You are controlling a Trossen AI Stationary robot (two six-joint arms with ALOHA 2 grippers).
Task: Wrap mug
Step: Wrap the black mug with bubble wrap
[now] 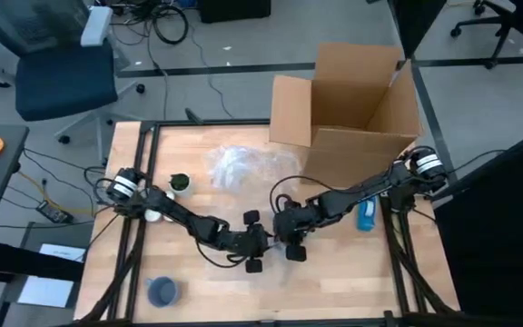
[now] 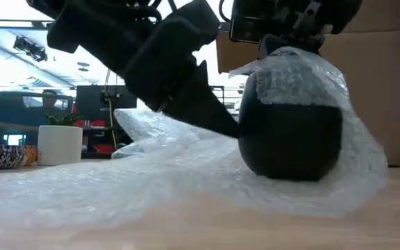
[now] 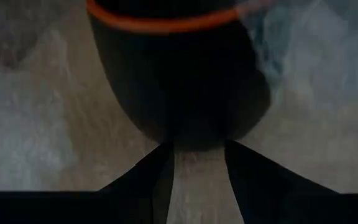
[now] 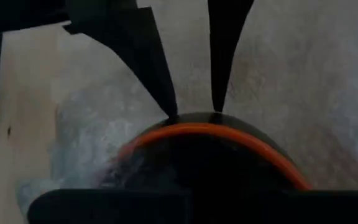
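At frame centre the dark mug (image 2: 292, 139) sits half draped in bubble wrap (image 2: 151, 173), both claws narrow against it, most wrapping left.

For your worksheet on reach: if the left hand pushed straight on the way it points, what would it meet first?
The mug. The left hand points its fingertips at the mug's dark side, seemingly already at it; bubble wrap lies around it.

One mug (image 2: 292, 139), one box (image 1: 352, 109), one bubble-wrap sheet (image 2: 117, 187).
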